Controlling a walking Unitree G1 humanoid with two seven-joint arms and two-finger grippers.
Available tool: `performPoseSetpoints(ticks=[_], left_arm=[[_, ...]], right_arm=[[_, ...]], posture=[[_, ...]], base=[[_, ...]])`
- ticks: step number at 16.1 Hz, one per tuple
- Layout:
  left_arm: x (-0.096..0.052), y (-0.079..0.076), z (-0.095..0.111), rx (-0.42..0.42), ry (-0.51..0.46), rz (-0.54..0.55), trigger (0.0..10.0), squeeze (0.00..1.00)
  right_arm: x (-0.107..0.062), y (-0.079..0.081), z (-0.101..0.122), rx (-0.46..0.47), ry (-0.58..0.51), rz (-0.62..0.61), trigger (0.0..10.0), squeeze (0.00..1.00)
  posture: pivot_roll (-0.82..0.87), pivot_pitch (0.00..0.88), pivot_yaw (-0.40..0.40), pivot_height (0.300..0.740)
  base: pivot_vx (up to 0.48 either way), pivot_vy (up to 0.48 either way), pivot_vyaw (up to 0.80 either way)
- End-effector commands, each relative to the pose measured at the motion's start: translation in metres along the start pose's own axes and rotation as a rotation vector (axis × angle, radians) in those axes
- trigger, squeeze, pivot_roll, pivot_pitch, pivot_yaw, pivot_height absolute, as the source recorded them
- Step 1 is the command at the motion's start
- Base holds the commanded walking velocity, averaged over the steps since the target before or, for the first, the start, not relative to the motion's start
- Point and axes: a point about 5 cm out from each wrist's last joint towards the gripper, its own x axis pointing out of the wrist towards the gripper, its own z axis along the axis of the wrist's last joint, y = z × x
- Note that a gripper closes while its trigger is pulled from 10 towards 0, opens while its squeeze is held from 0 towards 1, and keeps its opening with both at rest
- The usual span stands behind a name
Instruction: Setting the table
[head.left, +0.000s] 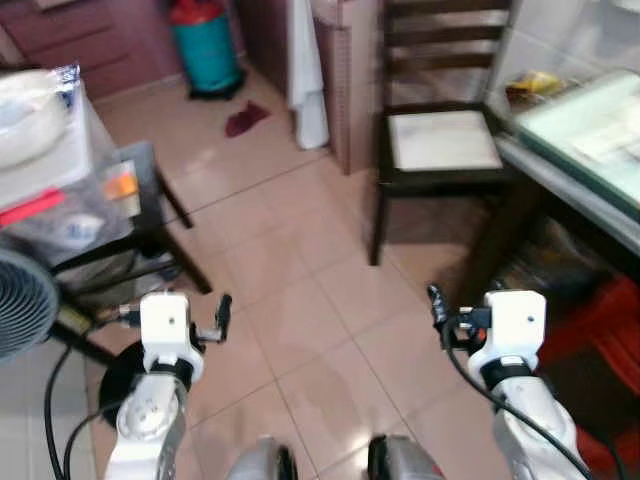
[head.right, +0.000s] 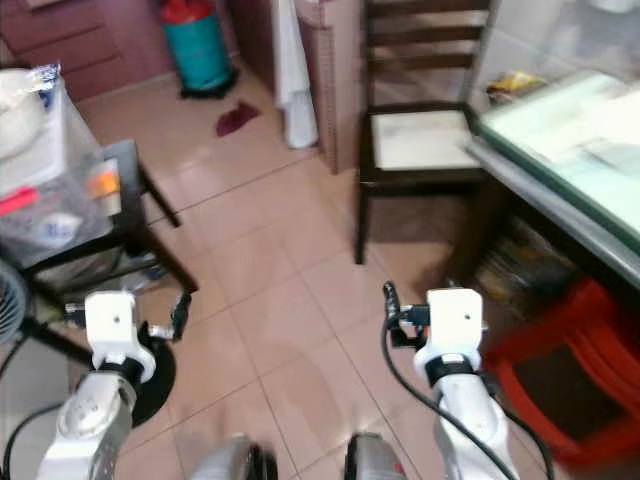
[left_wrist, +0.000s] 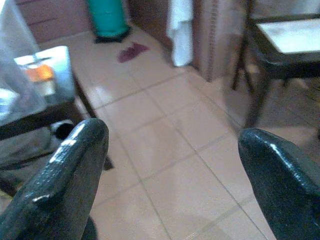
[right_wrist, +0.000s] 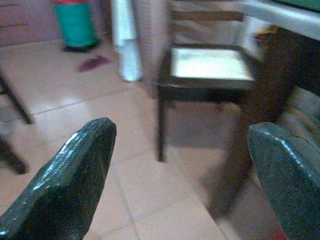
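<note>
A robot looks down at a tiled floor (head.left: 300, 290) of pinkish-tan squares, with both silver arms held out low in front of it. The left gripper (left_wrist: 170, 175) hovers over the floor at the near left, its jaws spread wide with nothing between them. The right gripper (right_wrist: 185, 175) hovers at the near right, its jaws also spread wide and empty. On the right stands a desk (head.left: 600, 215) with a pale green glass top; papers (head.left: 610, 140) lie on it, and no dishes or cutlery can be made out there. Red plastic stools (head.right: 570, 370) sit stacked beneath its near edge. A dark wooden chair (head.left: 440, 140) with a pale seat stands just beside the desk's far end, facing the open floor. On the left is a small dark side table (head.left: 140, 215) piled with clear plastic bags (head.left: 70, 200) and a white bowl-like item (head.left: 25, 115). Part of a fan (head.left: 20, 300) shows at the near left edge. Far back stand a teal gas cylinder (head.left: 205, 45) with a red top, a dark red cloth (head.left: 245, 118) on the floor near it, and a white cloth (head.left: 305, 70) hanging from a brick-patterned pillar.
</note>
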Motion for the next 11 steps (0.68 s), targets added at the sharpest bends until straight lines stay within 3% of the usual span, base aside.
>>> performPoseSetpoints(ticks=[1, 8, 11], left_arm=[[-0.0010, 0.0065, -0.0021, 0.024, 0.018, 0.016, 10.0, 0.00], [-0.0008, 0.0059, -0.0019, 0.027, 0.016, 0.003, 10.0, 0.00], [0.0023, 0.0062, 0.0020, 0.026, -0.006, -0.031, 10.0, 0.00]], right_arm=[[-0.0004, 0.0024, -0.0029, 0.017, 0.016, 0.001, 10.0, 0.00], [0.0014, 0.0024, -0.0016, 0.024, 0.011, -0.012, 10.0, 0.00], [0.0019, 0.0029, -0.0013, 0.024, 0.012, -0.015, 10.0, 0.00]], posture=[[-0.09, 0.187, 0.076, 0.740], [-0.09, 0.186, 0.081, 0.740], [-0.09, 0.190, 0.082, 0.740]], base=[[-0.337, 0.000, 0.00], [-0.328, 0.000, 0.00], [0.000, 0.000, 0.00]])
